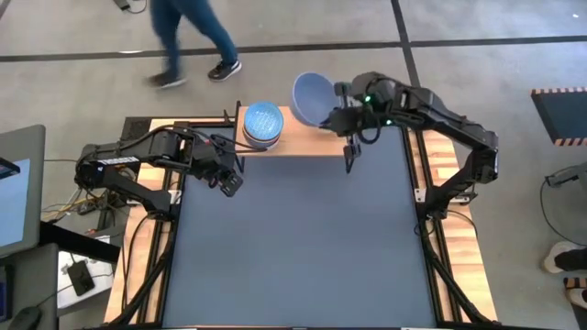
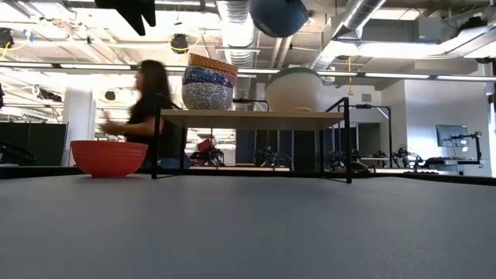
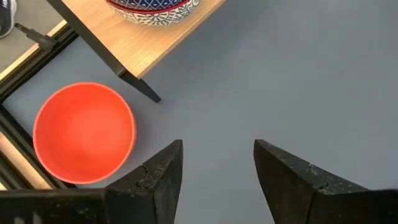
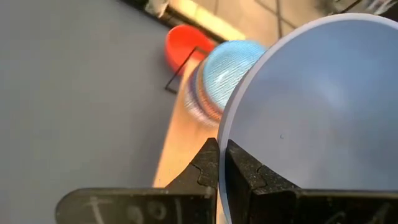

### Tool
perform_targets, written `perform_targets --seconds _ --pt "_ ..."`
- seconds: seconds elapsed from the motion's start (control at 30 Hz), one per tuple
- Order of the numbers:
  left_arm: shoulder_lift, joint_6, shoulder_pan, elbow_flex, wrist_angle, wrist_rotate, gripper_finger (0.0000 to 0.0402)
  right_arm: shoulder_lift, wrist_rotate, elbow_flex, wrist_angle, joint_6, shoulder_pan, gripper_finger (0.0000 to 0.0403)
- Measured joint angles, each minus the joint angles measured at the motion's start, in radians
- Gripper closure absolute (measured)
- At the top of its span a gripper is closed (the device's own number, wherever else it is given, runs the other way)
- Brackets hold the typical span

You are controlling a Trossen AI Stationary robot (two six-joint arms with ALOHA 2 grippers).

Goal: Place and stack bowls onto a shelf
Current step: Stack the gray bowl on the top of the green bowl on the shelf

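My right gripper is shut on the grey-blue bowl, which hangs high over the shelf and above the cream white bowl standing on the plank. A stack of bowls, topped by the light blue patterned one, stands on the shelf's left half. The red bowl sits on the table by the shelf's left leg. My left gripper is open and hovers above the table near the red bowl, touching nothing. My right gripper pinches the grey-blue bowl's rim, with one finger on the inner wall and the other on the outside. The fingers come from the table's right side. The bowl is lifted clear and tilted, its hollow showing from above.
The shelf stands at the table's far edge. The wide dark tabletop stretches from it to the near edge. A person walks on the floor beyond the far edge. A monitor stands left of the table.
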Motion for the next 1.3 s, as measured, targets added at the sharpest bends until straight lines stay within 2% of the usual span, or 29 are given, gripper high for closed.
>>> perform_targets --seconds 0.2,0.4,1.03,1.23,1.3 --pt "0.0 0.0 0.0 0.0 0.0 -0.003 0.0221 0.02 -0.006 0.018 -0.01 0.035 -0.135 0.0371" --pt "0.0 -0.026 0.0 0.0 0.0 -0.006 0.0221 0.103 -0.113 0.016 -0.115 0.175 -0.254 0.0371" --pt "0.0 -0.045 -0.006 0.0 -0.009 -0.045 0.0221 0.125 -0.129 -0.079 -0.242 0.292 -0.173 0.0368" --pt "0.0 -0.028 0.022 -0.015 -0.004 -0.073 0.0221 0.125 -0.118 -0.079 -0.241 0.34 -0.166 0.0334" --pt "-0.001 -0.024 0.034 -0.056 -0.007 -0.087 0.0221 0.124 -0.079 -0.079 -0.243 0.342 -0.165 0.0315"
